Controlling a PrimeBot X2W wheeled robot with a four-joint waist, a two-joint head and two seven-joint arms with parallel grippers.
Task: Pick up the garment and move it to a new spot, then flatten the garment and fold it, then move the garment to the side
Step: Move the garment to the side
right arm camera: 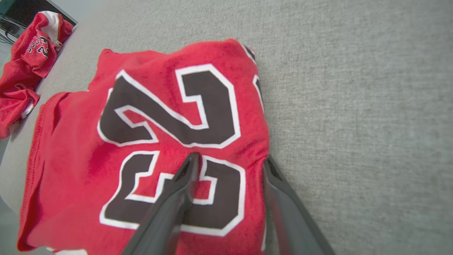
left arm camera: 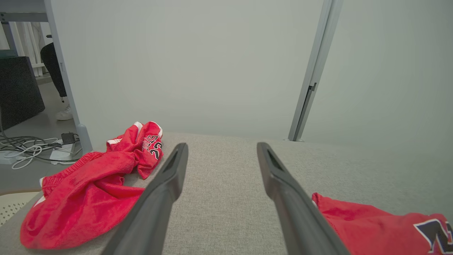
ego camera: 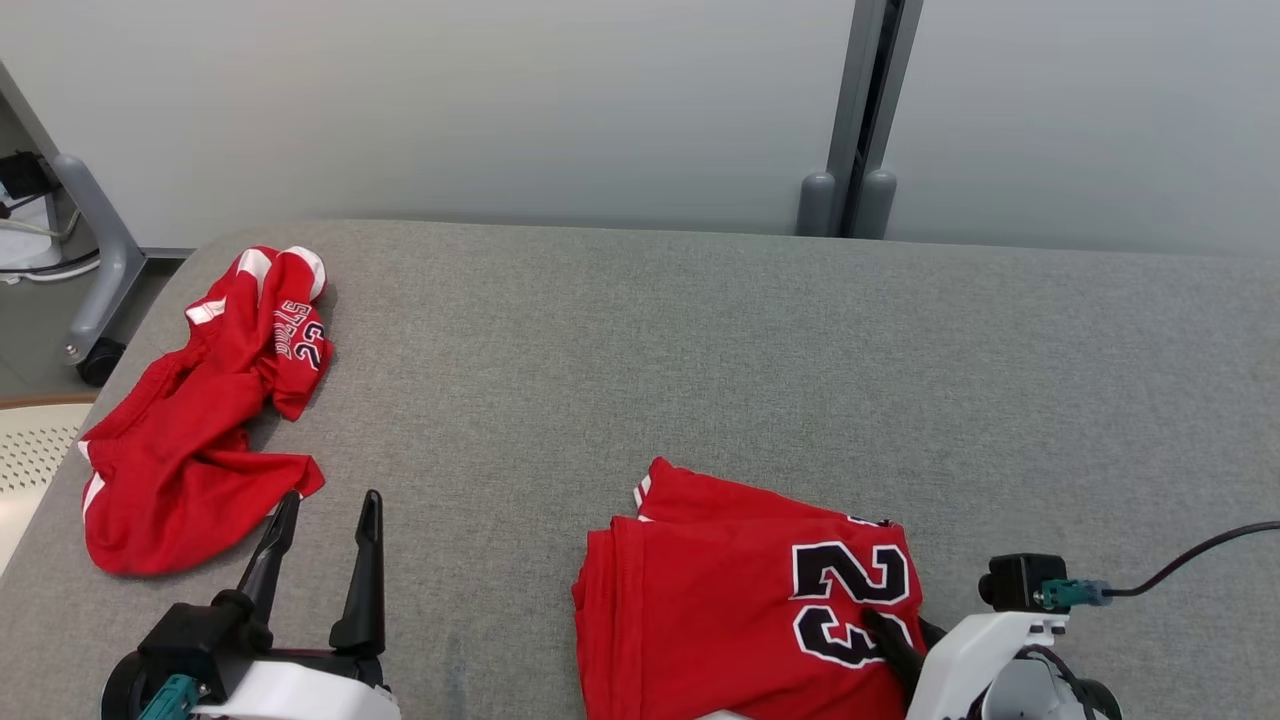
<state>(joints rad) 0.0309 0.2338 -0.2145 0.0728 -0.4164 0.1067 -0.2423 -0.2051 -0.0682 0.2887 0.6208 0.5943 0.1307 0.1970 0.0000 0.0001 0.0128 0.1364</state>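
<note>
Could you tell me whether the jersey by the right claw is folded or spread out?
Folded: the jersey lies as a compact rectangle, with a lower layer's edge peeking out at its far side.

The folded garment (ego camera: 720, 600) is a red jersey laid flat in a rough rectangle of stacked layers at the near edge of the grey table (ego camera: 700, 350), right of the middle. A large black 23 outlined in white faces up on its right part, reading sideways from the head view. An under layer with a bit of white trim pokes out at its far left corner, and a hem runs along its left side. The crumpled garment (ego camera: 180, 450), red with white trim and a small 23 under lettering, lies heaped along the table's left edge, well apart from the folded one.
</note>
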